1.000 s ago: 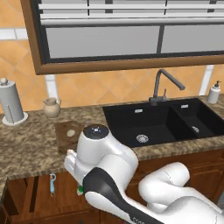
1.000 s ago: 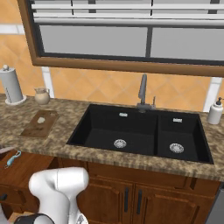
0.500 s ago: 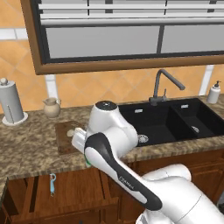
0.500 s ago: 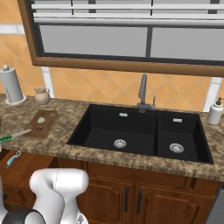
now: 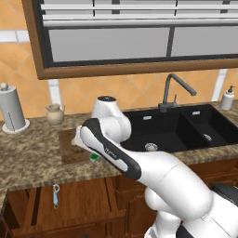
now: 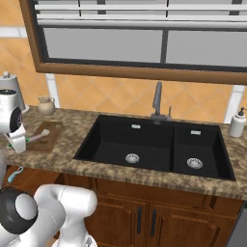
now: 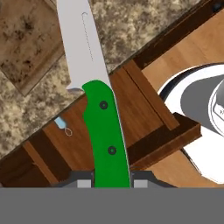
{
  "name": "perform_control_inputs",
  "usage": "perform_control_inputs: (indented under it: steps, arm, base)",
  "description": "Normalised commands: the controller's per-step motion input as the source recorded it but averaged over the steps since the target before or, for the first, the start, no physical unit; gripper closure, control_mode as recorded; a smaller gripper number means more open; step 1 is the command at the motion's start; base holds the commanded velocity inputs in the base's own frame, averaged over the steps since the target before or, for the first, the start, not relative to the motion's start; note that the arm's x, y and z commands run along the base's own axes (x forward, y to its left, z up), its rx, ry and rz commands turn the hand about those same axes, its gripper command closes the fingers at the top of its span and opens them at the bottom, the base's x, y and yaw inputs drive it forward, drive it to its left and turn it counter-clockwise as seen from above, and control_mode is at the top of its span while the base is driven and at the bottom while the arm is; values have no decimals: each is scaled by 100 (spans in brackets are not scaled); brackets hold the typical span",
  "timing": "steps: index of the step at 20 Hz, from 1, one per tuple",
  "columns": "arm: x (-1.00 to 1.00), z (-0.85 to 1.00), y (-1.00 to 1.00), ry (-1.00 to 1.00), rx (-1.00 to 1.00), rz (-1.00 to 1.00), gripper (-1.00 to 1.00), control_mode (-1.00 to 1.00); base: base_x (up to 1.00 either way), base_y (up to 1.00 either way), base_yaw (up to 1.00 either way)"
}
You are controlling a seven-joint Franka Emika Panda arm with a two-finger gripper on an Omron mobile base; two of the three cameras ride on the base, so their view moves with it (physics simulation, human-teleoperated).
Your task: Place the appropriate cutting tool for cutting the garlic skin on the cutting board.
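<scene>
My gripper (image 7: 112, 181) is shut on the green handle of the cutting tool (image 7: 105, 135), whose pale silver blade (image 7: 81, 43) points toward the dark brown cutting board (image 7: 26, 43). In the left base view the gripper (image 5: 93, 153) hangs over the counter's front edge, at the near right corner of the cutting board (image 5: 69, 148). In the right base view the knife (image 6: 37, 136) reaches from the gripper (image 6: 19, 143) over the near end of the cutting board (image 6: 48, 140). The garlic is on the board, by the knife's tip.
A light-blue-handled peeler (image 5: 56, 194) lies in the open drawer (image 7: 144, 109) below the counter. A paper towel holder (image 5: 12, 108) and a small jug (image 5: 55, 114) stand behind the board. The black sink (image 6: 154, 147) with faucet (image 6: 157, 101) lies to the right; a soap dispenser (image 6: 238, 123) stands far right.
The arm has swung up from the drawer and back toward the counter, carrying the green-handled knife to the board's near corner. The peeler has stayed in the drawer.
</scene>
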Motion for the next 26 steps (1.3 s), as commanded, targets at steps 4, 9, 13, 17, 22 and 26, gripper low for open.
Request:
perform_control_inputs:
  steps: [4,9,13,17,22,26]
  arm:
    - [75,-44,35,15,-14,10,100,-100]
    - [70,-29,18,7,-12,9,100,-100]
    - [35,-33,9,0,-11,6,100,-100]
    - [19,-39,0,0,-7,2,100,-100]
    - [9,-34,0,0,-2,0,100,-100]
    - [16,-24,0,0,0,0,100,-100]
  base:
    - [0,0,0]
    - [0,0,0]
    - [0,0,0]
    - [0,0,0]
    - [0,0,0]
    - [0,0,0]
